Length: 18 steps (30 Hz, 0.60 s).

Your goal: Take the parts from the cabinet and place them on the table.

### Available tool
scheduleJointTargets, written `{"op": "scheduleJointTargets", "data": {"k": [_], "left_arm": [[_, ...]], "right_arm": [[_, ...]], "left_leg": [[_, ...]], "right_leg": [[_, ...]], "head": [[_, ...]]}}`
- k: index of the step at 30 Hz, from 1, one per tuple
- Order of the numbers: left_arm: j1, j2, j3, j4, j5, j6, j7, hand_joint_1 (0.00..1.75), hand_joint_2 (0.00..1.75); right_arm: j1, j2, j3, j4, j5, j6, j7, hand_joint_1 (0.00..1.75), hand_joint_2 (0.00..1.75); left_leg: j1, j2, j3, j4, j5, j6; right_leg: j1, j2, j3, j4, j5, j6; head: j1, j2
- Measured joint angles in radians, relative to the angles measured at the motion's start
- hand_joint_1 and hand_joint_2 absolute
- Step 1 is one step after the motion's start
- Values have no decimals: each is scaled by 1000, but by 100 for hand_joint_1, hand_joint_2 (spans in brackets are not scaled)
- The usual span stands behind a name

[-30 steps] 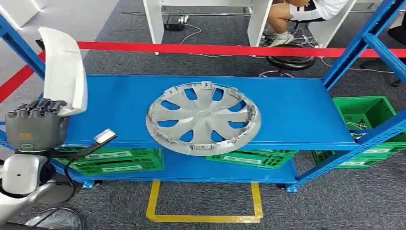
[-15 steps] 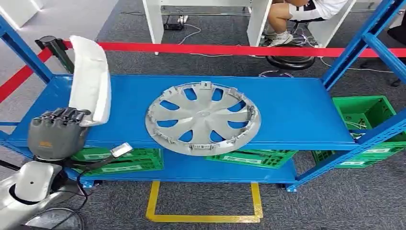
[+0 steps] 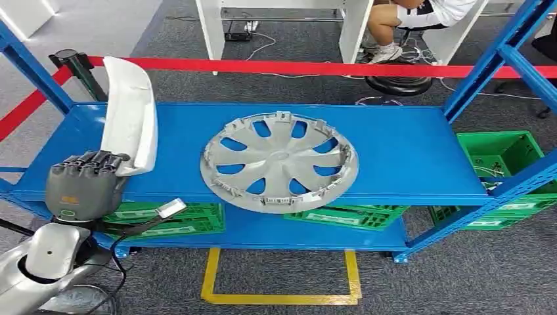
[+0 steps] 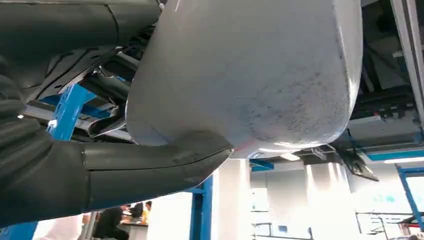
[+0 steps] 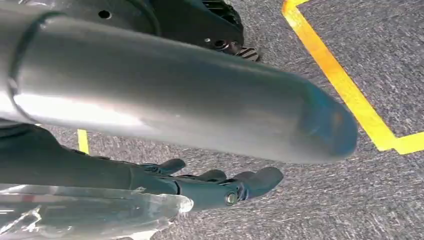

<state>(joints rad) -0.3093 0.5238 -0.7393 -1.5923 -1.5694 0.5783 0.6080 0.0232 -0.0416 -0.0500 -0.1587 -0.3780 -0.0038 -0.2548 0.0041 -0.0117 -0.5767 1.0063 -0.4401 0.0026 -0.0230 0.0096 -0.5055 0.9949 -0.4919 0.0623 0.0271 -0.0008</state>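
My left hand [image 3: 82, 184] grips the lower end of a long white plastic part [image 3: 131, 115] and holds it upright over the left end of the blue shelf [image 3: 407, 151]. In the left wrist view the white part [image 4: 250, 70] looms close, with my grey thumb [image 4: 150, 165] pressed under its rounded edge. A silver hubcap [image 3: 280, 161] lies flat in the middle of the shelf, to the right of the held part and apart from it. My right hand [image 5: 210, 187] hangs above the grey carpet with its dark fingers apart and nothing in them.
Blue rack uprights [image 3: 489, 62] stand at both ends of the shelf. Green crates [image 3: 502, 154] sit on the lower level and at the right. A red barrier tape [image 3: 295, 67] and black post [image 3: 79, 65] run behind. A person [image 3: 420, 16] sits at the back. Yellow floor marking [image 3: 279, 298] lies in front.
My left hand has carried the white part to the right and slightly down, from beside the rack's left upright to over the shelf's left end. The hubcap has stayed put.
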Motion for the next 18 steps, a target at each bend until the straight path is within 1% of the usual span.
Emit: {"op": "scheduleJointTargets", "data": {"k": [2, 3, 4, 5, 6, 7, 8, 9, 10, 11, 12, 13, 14, 15, 17, 18], "left_arm": [[0, 1, 0, -4, 0, -2, 2, 168, 175], [0, 1, 0, -7, 0, -2, 3, 168, 175], [0, 1, 0, -9, 0, -2, 6, 168, 175], [0, 1, 1, -10, -1, -2, 11, 168, 175], [5, 1, 0, -10, -1, -2, 15, 168, 175], [10, 1, -1, -10, -1, -2, 18, 168, 175], [16, 1, -2, -10, -1, -2, 19, 168, 175], [21, 1, -3, -10, -1, -2, 22, 168, 175], [25, 1, -3, -10, -1, -2, 24, 168, 175], [29, 1, -3, -10, -1, -2, 27, 168, 175], [34, 1, -3, -10, -1, -2, 29, 168, 175], [38, 2, -2, -10, -1, -2, 29, 168, 175], [41, 3, 1, -10, -1, -1, 29, 168, 175], [44, 5, 1, -10, -1, -1, 29, 168, 175], [46, 8, 2, -10, 0, -1, 29, 168, 175], [48, 8, 2, -10, 0, 0, 29, 168, 175]], "right_arm": [[0, 0, 0, 0, 0, 0, 0, 0, 0], [0, 0, 0, 0, 0, 0, 0, 0, 0], [0, 0, 0, 0, 0, 0, 0, 0, 0], [-1, 0, 0, 0, 0, 0, 0, 0, 0], [-1, 0, 0, 0, 1, -1, 0, 0, 0], [0, 0, 0, 0, 1, -2, 0, 0, 0], [2, 0, 0, 0, 1, -2, 1, 0, 0], [3, 0, 0, 0, 1, -2, 1, 0, 0], [3, 0, 0, 0, 1, -6, 1, 0, 0], [3, 0, 0, 0, 2, -11, 1, 0, 0], [2, 0, 0, 0, 2, -13, 1, 0, 0], [0, 0, 0, 0, 2, -14, 2, 0, 0], [0, 2, 0, 0, 2, -14, 2, 0, 0], [-1, 2, 0, 0, 2, -14, 2, 0, 0], [-2, 3, 0, 0, 2, -13, 2, 0, 0], [1, 3, 0, 0, 2, -14, 2, 0, 0]], "left_leg": [[-2, 0, 0, -4, 8, 9], [7, 4, 5, -19, 15, 16], [7, 7, 6, -21, 17, 19], [7, 7, 4, -21, 18, 21], [6, 8, 4, -21, 18, 21], [6, 10, 3, -21, 18, 21], [6, 10, 3, -21, 18, 20], [6, 10, 3, -21, 18, 20], [8, 10, 3, -20, 19, 18], [12, 10, 3, -18, 19, 13], [17, 10, 3, -14, 17, 5], [16, 9, 0, -10, 17, -5], [12, 5, -9, -6, 19, -14], [10, 5, -9, -3, 25, -22], [11, 3, -17, -3, 37, -31], [13, 4, -23, -1, 33, -35]], "right_leg": [[-2, 1, 1, -3, 6, 9], [-3, 0, -4, 2, -6, 10], [-1, -3, -17, 29, -28, 9], [0, -3, -50, 99, -69, 8], [0, -2, -90, 188, -108, 9], [1, -2, -128, 267, -137, 10], [1, -2, -157, 320, -145, 11], [0, -3, -162, 321, -126, 12], [-1, -3, -147, 281, -88, 12], [-2, -3, -112, 201, -35, 14], [-6, -4, -65, 97, 17, 17], [-7, -1, -39, 49, 5, 27], [0, 6, -30, 44, 12, 15], [-2, 5, -42, 48, 12, 2], [0, 6, -53, 56, 13, -12], [-4, 5, -60, 54, 19, -24]], "head": [[-1, 0], [0, 0], [2, 0], [6, 0], [8, 0], [8, 0], [8, 0], [8, 0], [8, 0], [8, 0], [9, 0], [10, 0], [16, 0], [14, 0], [9, 0], [8, 0]]}}
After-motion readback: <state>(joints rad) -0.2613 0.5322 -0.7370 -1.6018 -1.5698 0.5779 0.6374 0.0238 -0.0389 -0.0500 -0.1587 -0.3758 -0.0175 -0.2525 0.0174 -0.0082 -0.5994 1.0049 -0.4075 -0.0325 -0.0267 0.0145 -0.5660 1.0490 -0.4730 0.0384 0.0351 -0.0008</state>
